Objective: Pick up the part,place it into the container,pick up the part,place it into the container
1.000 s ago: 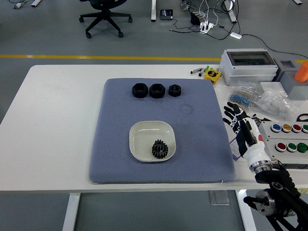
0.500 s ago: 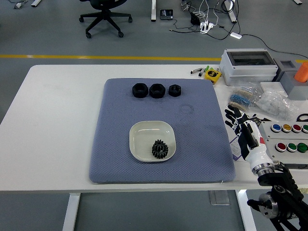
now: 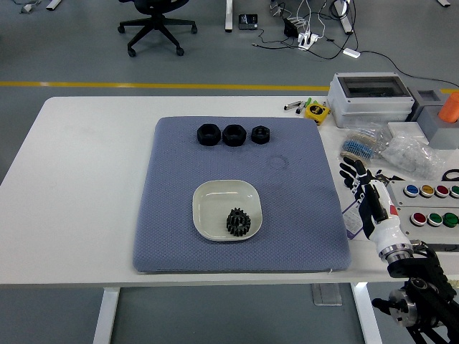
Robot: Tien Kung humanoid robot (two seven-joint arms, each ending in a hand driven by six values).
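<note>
A black gear (image 3: 237, 221) lies in the cream square dish (image 3: 211, 203) on the blue-grey mat (image 3: 179, 172). Three black nut-like parts stand in a row at the mat's far edge: left (image 3: 208, 134), middle (image 3: 234, 134), right (image 3: 260, 134). My right hand (image 3: 361, 180) hovers at the mat's right edge, beside the dish's level, fingers spread and empty. The left arm is out of view.
A grey box (image 3: 370, 97), a yellow tape measure (image 3: 316, 111), plastic bags of small parts (image 3: 401, 152) and a button panel (image 3: 430, 204) crowd the table's right side. An orange object (image 3: 450, 106) stands at the far right. An office chair (image 3: 154, 25) is beyond the table.
My right hand has drawn back slightly to the right and toward the near edge, away from the mat. Nothing on the mat has moved.
</note>
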